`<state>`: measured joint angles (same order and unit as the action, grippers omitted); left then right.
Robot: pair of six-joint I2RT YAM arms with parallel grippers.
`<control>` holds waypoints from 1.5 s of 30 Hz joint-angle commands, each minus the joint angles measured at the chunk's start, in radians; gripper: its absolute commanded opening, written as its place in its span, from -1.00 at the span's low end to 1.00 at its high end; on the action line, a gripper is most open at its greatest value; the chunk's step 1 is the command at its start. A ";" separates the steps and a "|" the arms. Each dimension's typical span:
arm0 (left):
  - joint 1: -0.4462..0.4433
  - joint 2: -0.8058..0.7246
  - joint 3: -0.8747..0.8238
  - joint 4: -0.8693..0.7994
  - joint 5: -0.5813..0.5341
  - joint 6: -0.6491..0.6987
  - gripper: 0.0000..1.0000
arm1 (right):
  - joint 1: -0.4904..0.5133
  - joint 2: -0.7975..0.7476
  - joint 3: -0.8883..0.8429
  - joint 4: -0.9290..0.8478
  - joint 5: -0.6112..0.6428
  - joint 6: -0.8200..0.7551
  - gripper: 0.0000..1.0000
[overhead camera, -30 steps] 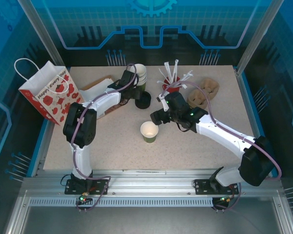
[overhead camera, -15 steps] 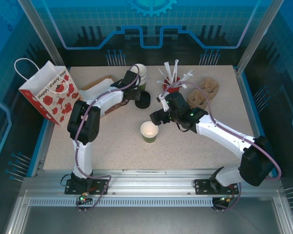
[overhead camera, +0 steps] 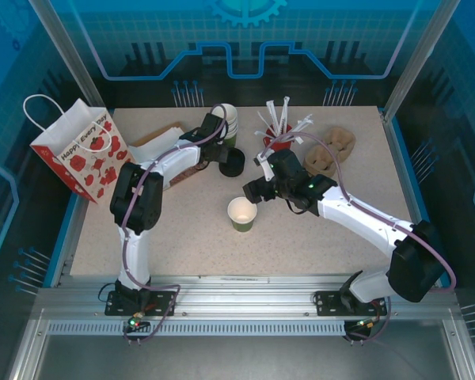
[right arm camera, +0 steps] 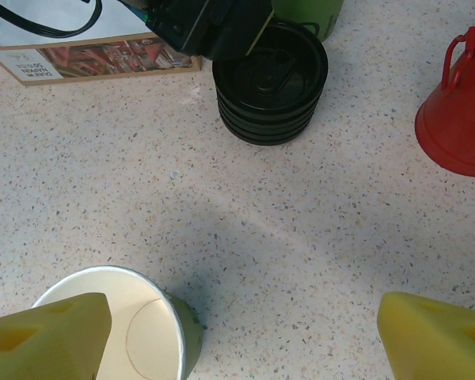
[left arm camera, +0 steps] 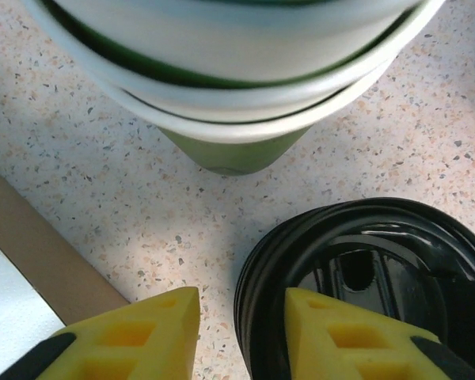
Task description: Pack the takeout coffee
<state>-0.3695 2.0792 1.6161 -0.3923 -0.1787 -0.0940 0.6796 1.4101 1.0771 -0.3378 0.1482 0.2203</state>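
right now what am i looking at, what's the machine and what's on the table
Two robot arms are bolted at a table's near edge. The wide picture looks down from above; the close-ups come from a camera on each wrist, yellow jaws showing. On the table: a flower-print paper bag, a stack of paper cups, a stack of black lids, a red cup of straws, cardboard carriers and one open green cup. The left jaws straddle the rim of the top lid; the right jaws stand wide open by the green cup. Neither grips anything yet.
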 commanded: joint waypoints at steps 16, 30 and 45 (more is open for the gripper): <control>-0.005 0.038 0.060 -0.054 0.022 0.028 -0.60 | -0.009 0.011 -0.009 0.017 -0.019 -0.005 0.78; -0.005 -0.034 0.044 -0.055 0.022 0.028 -0.71 | -0.009 -0.008 0.003 -0.001 -0.006 -0.015 0.78; 0.001 -0.343 -0.183 0.057 0.147 -0.085 -0.72 | -0.142 -0.131 0.025 0.035 -0.212 0.089 0.78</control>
<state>-0.3695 1.8503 1.5055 -0.3885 -0.1196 -0.1112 0.5873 1.3441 1.0771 -0.3542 0.0639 0.2424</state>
